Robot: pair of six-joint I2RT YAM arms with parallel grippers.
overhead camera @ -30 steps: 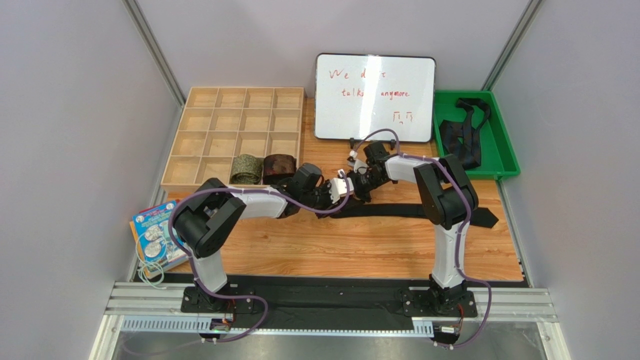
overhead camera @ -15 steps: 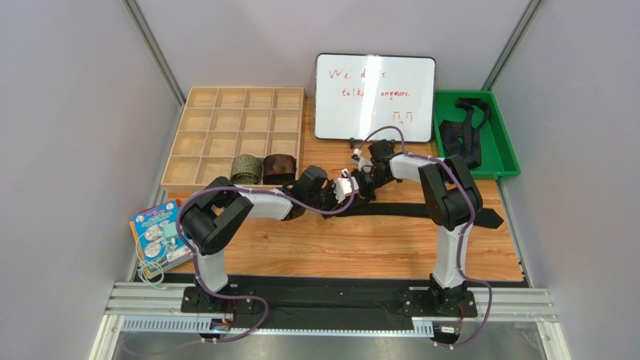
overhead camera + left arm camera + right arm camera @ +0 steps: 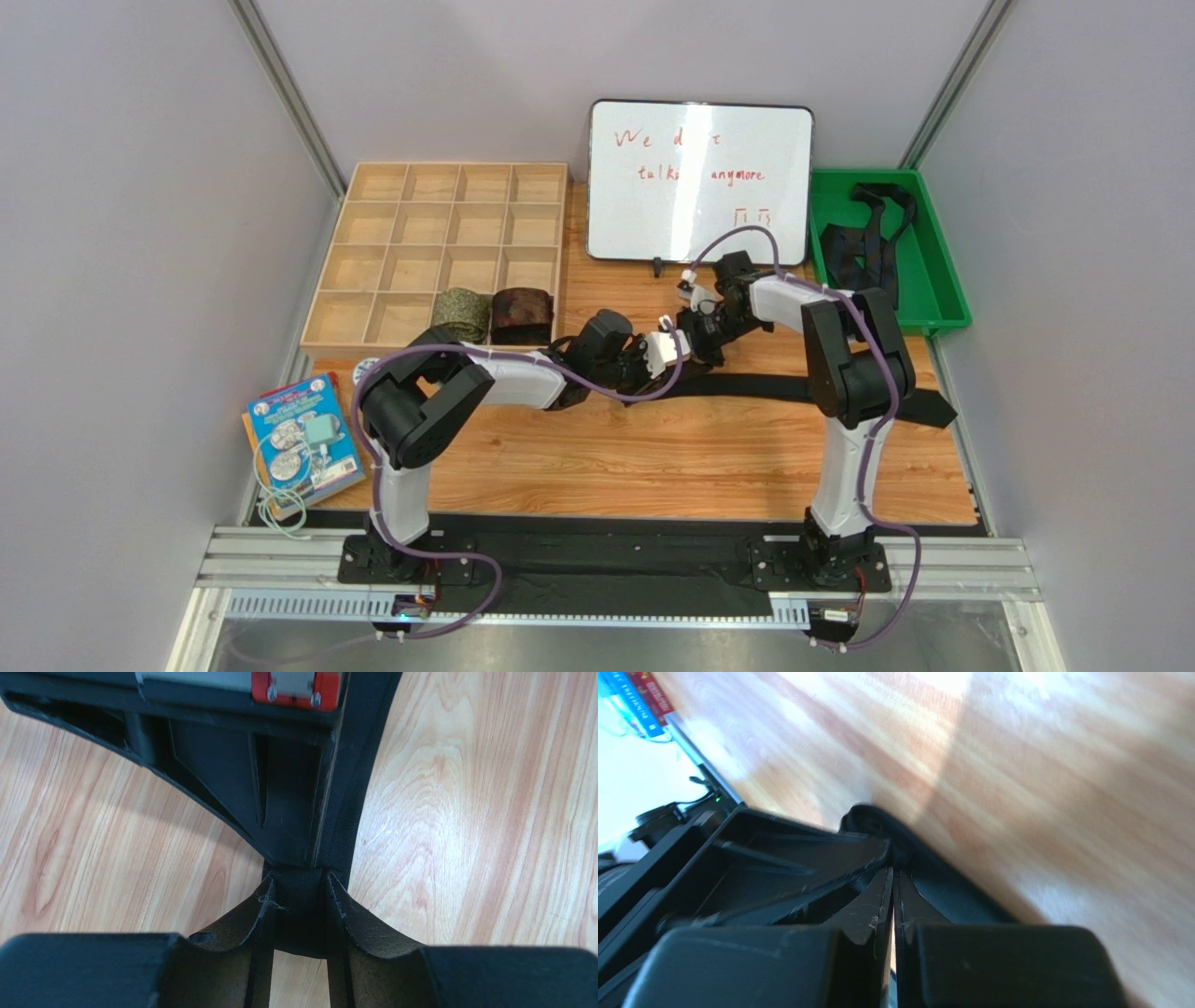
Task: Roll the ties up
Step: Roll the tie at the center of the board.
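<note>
black tie (image 3: 765,388) flat across the table (image 3: 631,469), wide end by the right edge, narrow end mid-table under both grippers. dragged right over the last second, wide end now closer to that edge. small coil already started at the narrow end.

pinched there by the left gripper (image 3: 671,350), jaws narrow on a bit of the black fabric. right gripper (image 3: 701,340) just right of it, jaws all but shut at the tie's edge; cannot tell if gripping cloth or not. shifted right together with the tie.

probably a repositioning before the next turn, rolling of this one already begun.

green roll (image 3: 459,311) and brown roll (image 3: 522,311) already in the near row of the box (image 3: 435,165). spare ties (image 3: 859,252) in the bin (image 3: 937,287), far right.
</note>
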